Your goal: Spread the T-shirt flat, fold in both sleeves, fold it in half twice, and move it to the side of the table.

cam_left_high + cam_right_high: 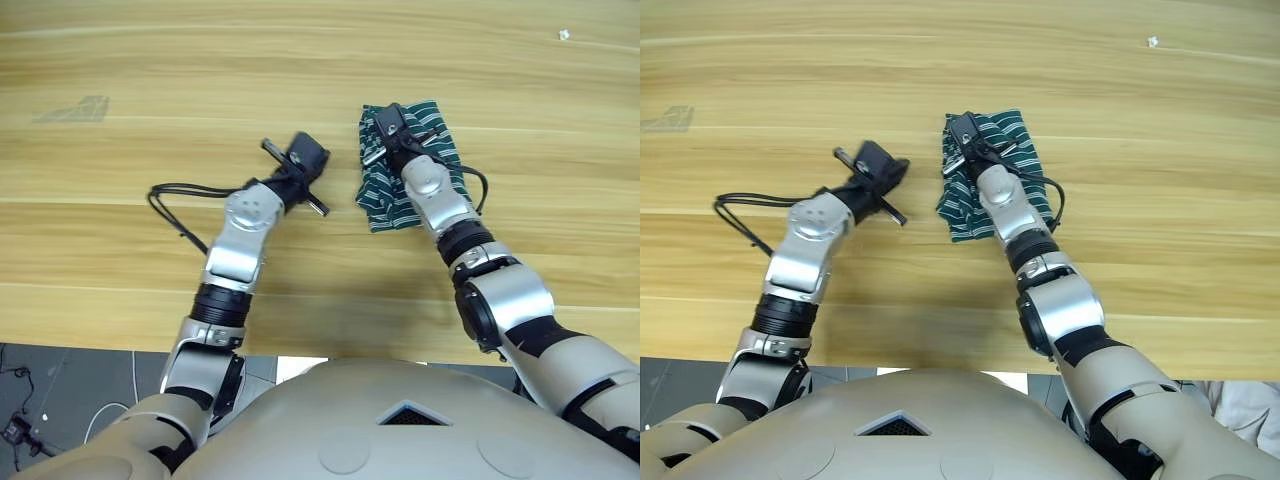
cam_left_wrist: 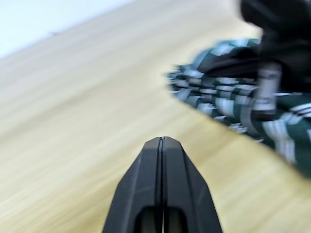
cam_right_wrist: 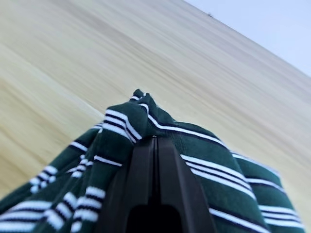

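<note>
Since the folded T-shirt is soft and light (layers slide apart easily), a fold is pinched by the closed right claw on the table; the left claw is shut, empty, beside it.

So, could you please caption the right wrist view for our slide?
Right gripper pinching the folded striped T-shirt on wooden table.

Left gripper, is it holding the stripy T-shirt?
No, the left gripper is shut on nothing over the bare table, apart from the T-shirt.
</note>
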Controlling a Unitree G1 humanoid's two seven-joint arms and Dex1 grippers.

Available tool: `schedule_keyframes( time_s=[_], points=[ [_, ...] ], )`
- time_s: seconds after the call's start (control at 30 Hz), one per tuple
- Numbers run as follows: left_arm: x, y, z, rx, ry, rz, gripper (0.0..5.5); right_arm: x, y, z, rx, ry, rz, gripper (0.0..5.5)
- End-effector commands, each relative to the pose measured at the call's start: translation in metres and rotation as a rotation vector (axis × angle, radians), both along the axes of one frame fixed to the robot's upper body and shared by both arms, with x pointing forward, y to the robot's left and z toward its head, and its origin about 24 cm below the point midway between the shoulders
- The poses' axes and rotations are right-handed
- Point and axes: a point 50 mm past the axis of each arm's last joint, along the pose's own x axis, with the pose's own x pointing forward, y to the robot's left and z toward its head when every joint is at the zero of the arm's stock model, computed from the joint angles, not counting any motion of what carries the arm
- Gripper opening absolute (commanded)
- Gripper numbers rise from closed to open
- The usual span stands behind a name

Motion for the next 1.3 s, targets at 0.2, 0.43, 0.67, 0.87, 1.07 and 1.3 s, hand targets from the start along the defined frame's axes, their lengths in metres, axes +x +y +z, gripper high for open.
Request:
schedule_keyframes(
  time_s=[0.2, 0.43, 0.67, 0.87, 1.07, 1.3],
  points=[
    [0.003, 0.015, 0.033, -0.062, -0.097, 0.047, 0.03, -0.03, -0.117, -0.031, -0.538, 0.193, 0.064, 0.0],
    [0.002, 0.018, 0.033, -0.064, -0.099, 0.054, 0.03, -0.026, -0.153, -0.002, -0.571, 0.215, 0.06, 0.0],
    [0.011, 0.026, 0.037, -0.09, -0.24, 0.134, 0.03, -0.01, -0.123, 0.102, 0.102, -0.493, -0.199, 0.0],
    [0.005, 0.035, 0.04, -0.116, -0.478, 0.213, 0.03, -0.064, -0.094, 0.159, 0.344, -0.949, -0.235, 0.0],
    [-0.011, 0.051, 0.047, -0.149, -0.661, 0.313, 0.03, -0.083, -0.071, 0.145, 0.289, -1.064, -0.238, 0.0],
    [-0.011, 0.046, 0.041, -0.035, -0.764, 0.322, 0.03, -0.09, -0.059, 0.121, 0.357, -1.02, -0.134, 0.0]
  ],
)
